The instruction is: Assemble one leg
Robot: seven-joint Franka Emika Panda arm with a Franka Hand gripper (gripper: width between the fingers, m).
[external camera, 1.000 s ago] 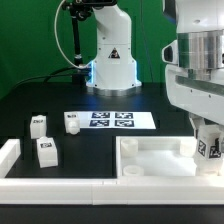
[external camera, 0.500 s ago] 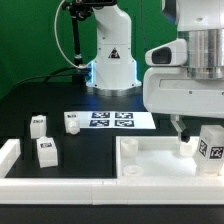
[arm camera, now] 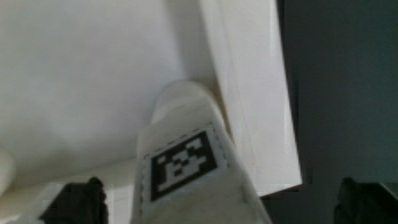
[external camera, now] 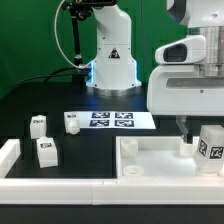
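A white leg point(external camera: 210, 143) with a square tag stands upright at the right corner of the large white rimmed panel point(external camera: 150, 165). My gripper point(external camera: 197, 126) is lowered around it. In the wrist view the leg point(arm camera: 183, 160) stands on the panel point(arm camera: 89, 70), and my gripper point(arm camera: 217, 205) is open. Its dark fingertips point(arm camera: 80, 200) stand wide on either side of the leg and do not touch it. Three more white legs lie at the exterior view's left: one at the far left point(external camera: 38, 124), one nearer the front point(external camera: 46, 151) and one beside the marker board point(external camera: 72, 124).
The marker board point(external camera: 110, 119) lies mid-table in front of the robot base point(external camera: 112, 60). A low white rail point(external camera: 12, 158) runs along the front and the exterior view's left. My arm's bulky hand point(external camera: 190, 85) fills the exterior view's right.
The hand has turned about its vertical axis, so that its wide side now faces the camera. The leg stays upright at the panel's corner. The other legs have not moved.
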